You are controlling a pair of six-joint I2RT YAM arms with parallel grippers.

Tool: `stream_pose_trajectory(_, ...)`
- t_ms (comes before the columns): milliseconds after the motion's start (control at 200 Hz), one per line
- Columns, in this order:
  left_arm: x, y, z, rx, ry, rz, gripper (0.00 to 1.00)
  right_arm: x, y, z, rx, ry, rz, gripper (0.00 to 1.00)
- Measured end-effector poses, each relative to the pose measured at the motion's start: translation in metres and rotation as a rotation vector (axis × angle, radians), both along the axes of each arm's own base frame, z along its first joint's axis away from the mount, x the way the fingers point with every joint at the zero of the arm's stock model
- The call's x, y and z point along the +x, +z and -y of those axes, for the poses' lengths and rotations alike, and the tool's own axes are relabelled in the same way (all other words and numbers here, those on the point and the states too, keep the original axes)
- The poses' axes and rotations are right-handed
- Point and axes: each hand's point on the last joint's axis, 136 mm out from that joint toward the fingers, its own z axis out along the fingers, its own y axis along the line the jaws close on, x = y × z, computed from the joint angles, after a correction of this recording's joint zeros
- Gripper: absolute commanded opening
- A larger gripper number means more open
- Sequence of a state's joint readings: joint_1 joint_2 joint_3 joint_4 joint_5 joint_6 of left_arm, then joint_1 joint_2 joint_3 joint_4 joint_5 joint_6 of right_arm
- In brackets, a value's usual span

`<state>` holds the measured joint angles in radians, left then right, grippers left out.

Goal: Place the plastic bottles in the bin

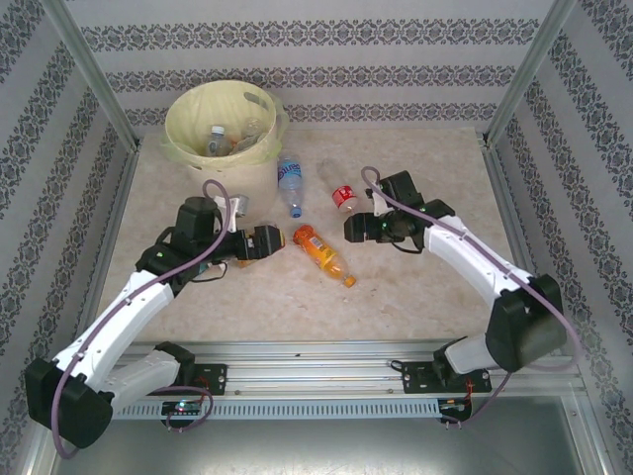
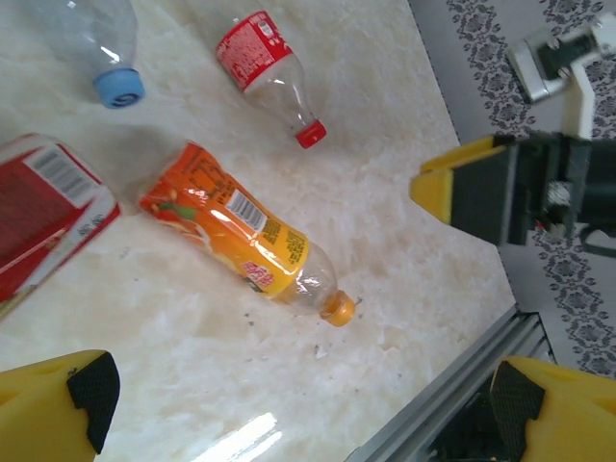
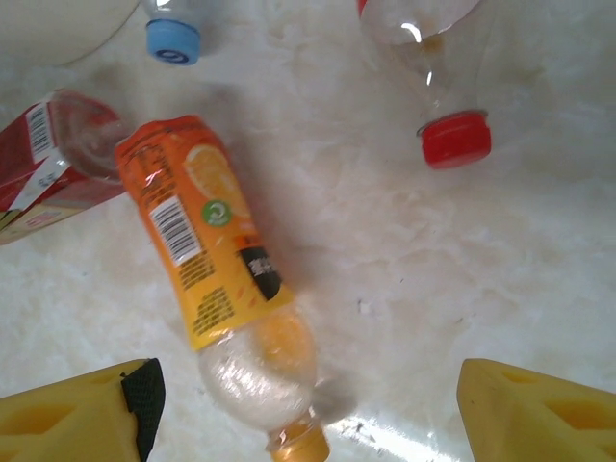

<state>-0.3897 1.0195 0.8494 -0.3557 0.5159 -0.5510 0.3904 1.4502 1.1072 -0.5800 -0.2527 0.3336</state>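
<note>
Top external view showed the round pale cream-yellow plastic bin (image 1: pixel 188 109), lined with a pale yellow bag, standing at the far left of the pale marble-patterned tabletop (image 1: pixel 415 297). A few clear bottles in the bin (image 1: pixel 218 139) lay at its bottom. Nearer the camera than the bin, the left gripper (image 1: pixel 277 242) pointed right toward the middle of the table. Its yellow fingers (image 2: pixel 58 404) stood spread wide with nothing between them.

In the left wrist view a clear plastic bottle with a red label (image 2: pixel 43 217) lay on the table near the top of the picture. Just right of the bin lay a clear plastic bottle with a blue label and blue cap (image 1: pixel 290 181), its cap pointing toward the arms.

Between the two grippers lay the orange-labelled plastic bottle with an orange cap (image 1: pixel 321 252), on its side, cap toward the near right. It was apart from the other bottles and well outside the bin.

Slightly right of it and farther back lay a small clear bottle with a red label and red cap (image 1: pixel 342 196), also on its side on the table.

The right gripper (image 1: pixel 349 230) pointed left, near the orange-labelled bottle and the red-capped one. In the right wrist view its yellow fingertips (image 3: pixel 534 409) were held apart. The orange bottle's neck and cap lay in the gap between them, and neither fingertip touched the bottle.
</note>
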Motion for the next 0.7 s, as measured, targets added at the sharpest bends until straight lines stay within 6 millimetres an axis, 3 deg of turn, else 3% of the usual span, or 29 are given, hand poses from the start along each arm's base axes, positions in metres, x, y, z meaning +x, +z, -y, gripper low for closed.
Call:
stream_pose_trajectory(195,0.002,-0.006,0.020,-0.056,-0.010,-0.017,1.00,0.035,-0.014,0.007,0.000,-0.003,-0.035,0.75)
stream_pose_trajectory(345,0.007,-0.017,0.026,-0.083,0.011,-0.053,1.00,0.056,-0.037,0.009,-0.021,0.010,-0.078,0.72)
stream_pose_trajectory(699,0.013,-0.036,0.040,-0.133,0.017,-0.117,1.00,0.069,-0.085,0.015,-0.091,0.056,-0.176,0.68)
